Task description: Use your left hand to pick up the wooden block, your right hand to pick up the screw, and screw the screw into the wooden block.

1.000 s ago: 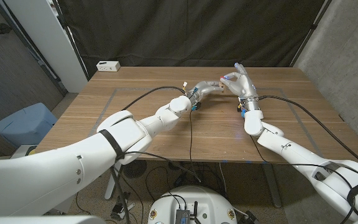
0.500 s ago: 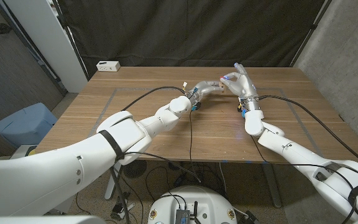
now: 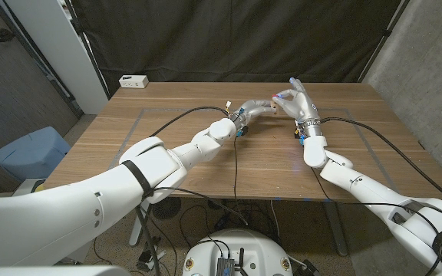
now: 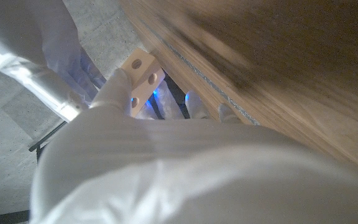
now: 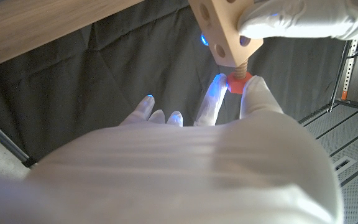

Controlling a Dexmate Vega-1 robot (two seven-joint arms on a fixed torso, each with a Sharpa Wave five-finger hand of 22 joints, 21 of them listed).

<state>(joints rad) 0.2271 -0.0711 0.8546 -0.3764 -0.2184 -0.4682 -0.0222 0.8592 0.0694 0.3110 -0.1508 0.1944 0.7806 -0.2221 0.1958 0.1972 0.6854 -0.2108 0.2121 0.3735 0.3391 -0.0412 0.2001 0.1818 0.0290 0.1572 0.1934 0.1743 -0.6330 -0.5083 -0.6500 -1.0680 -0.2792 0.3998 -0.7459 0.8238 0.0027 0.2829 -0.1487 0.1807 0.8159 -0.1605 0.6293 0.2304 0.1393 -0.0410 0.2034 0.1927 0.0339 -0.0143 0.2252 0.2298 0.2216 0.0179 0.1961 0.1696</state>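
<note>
My left hand (image 3: 256,108) holds the pale wooden block (image 3: 272,101) above the far middle of the table. The block (image 4: 142,73) has round holes in its face, and my left hand's fingers (image 4: 114,87) wrap around it. My right hand (image 3: 298,102) meets the block from the right. It pinches the red-headed screw (image 5: 237,81) between thumb and a finger. The screw's threaded shank stands in a hole of the block (image 5: 224,32). My left hand's fingers (image 5: 297,23) grip the block from the other side.
A small white box (image 3: 133,80) lies at the table's far left corner. Black cables (image 3: 179,116) run over the tabletop (image 3: 175,123) along both arms. A dark curtain hangs behind the table. A blue bin (image 3: 28,153) stands on the floor at the left.
</note>
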